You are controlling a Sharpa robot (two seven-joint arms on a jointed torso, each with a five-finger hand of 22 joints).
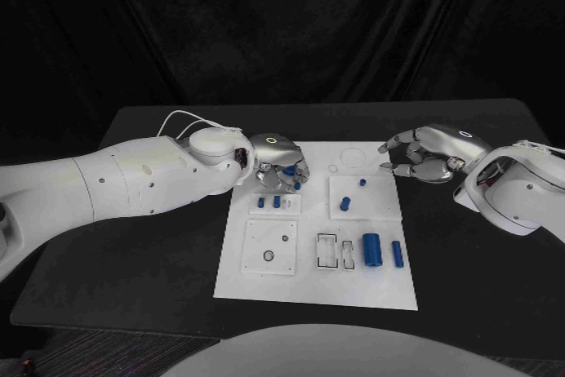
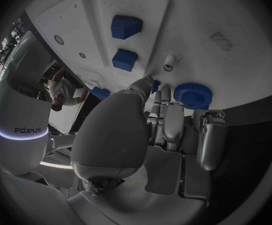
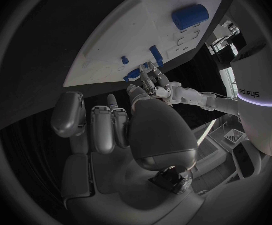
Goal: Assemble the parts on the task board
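The white task board (image 1: 309,291) lies in the middle of the table. My left hand (image 1: 278,159) is over its far left corner, thumb and fingers (image 2: 167,120) part open beside a blue toothed wheel (image 2: 191,95) on the board. Two small blue parts (image 1: 269,202) stand just nearer than it, shown as blue blocks (image 2: 124,60) in the left wrist view. More blue parts sit at the middle (image 1: 345,202) and near right (image 1: 372,249). My right hand (image 1: 426,154) hovers off the board's far right edge, fingers (image 3: 104,127) curled in with nothing in them.
A white peg (image 2: 168,61) stands in the board near the left hand. Slotted white insets (image 1: 335,250) and a plate with a round hole (image 1: 267,248) take up the board's near half. Bare black table (image 1: 141,263) lies on both sides.
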